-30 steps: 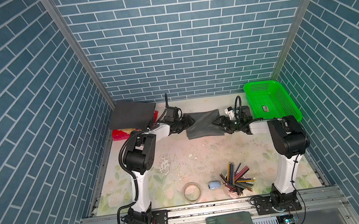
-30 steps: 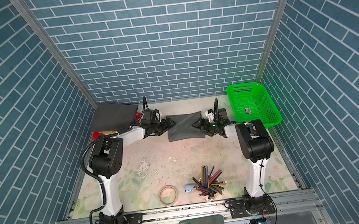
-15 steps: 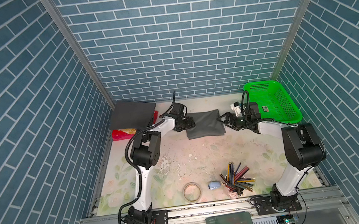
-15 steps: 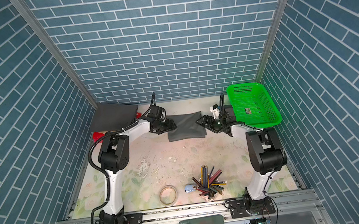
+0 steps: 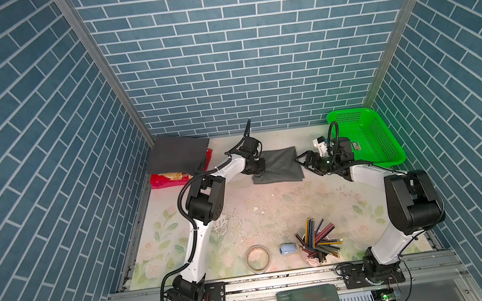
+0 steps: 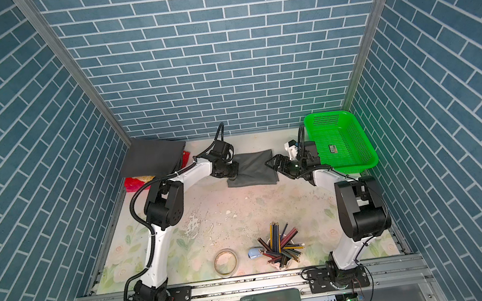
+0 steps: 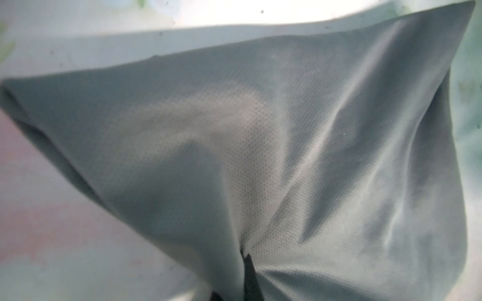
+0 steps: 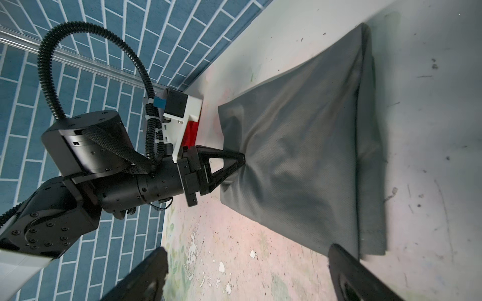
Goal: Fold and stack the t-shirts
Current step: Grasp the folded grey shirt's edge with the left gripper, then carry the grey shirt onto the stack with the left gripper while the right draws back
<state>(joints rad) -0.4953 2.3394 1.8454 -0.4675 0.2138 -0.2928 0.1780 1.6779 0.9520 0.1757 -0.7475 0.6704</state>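
Left end effector newly pinched shut on grey t-shirt, arm outstretched; right end effector wide, just beside it.

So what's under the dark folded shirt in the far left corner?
A red packet with a yellowish patch pokes out from under the dark shirt, at its near edge and right side. The shirt covers the rest, so anything else beneath is hidden.

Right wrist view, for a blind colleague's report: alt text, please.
The left tool pinches one edge of a folded grey t-shirt lying on the table, bunching the cloth. The right tool, open, frames the foreground.
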